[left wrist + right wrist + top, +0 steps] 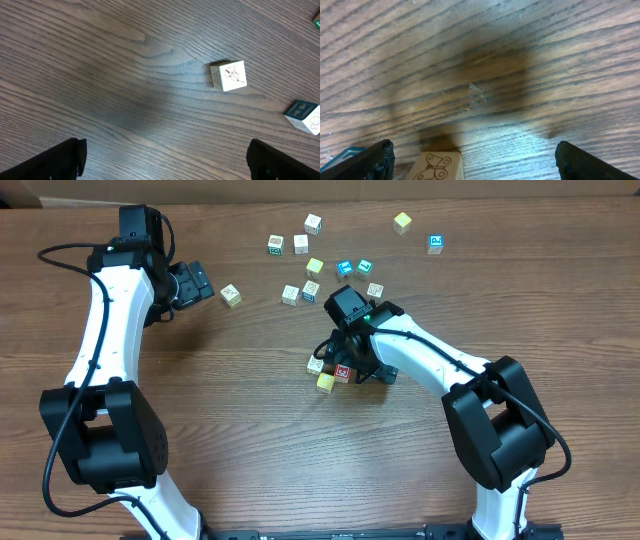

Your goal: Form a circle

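wood table (250,390) bears the small circle (329,370)

the circle (328,372) is a small, tight cluster of tiny wooden cubes lying flat near the middle of the counter (250,410), well apart from the loose cubes farther back. from above, a whitish cube (316,364) sits at its left, a yellow cube (325,383) just below it and a red-printed cube (342,372) to the right, all close together. its far side is covered from above, so any further cube cannot be seen.
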You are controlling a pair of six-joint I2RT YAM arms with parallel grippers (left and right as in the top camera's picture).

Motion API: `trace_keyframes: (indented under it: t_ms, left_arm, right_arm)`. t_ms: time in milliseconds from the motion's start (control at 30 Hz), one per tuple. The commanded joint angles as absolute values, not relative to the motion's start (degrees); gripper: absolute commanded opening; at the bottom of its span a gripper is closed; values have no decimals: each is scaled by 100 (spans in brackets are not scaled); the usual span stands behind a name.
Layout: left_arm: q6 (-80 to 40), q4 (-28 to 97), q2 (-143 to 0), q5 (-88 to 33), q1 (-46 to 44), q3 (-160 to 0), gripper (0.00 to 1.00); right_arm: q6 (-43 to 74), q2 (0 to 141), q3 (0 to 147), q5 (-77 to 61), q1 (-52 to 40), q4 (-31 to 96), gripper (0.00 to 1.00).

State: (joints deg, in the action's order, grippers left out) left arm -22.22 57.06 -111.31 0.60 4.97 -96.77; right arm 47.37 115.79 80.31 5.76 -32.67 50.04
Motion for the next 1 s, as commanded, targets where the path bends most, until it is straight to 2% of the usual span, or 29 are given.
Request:
trace_keyframes:
  t_ms: [0, 967]
  left_arm:
    - [-2274, 5690, -11174, 21, 486, -9767, 100]
    - [-2274, 5688, -11174, 21, 484, -9767, 99]
  right_arm:
    - [4890, 11607, 8097, 609, -3238, 5078, 100]
    - [5129, 11607, 8097, 751, -3238, 5157, 100]
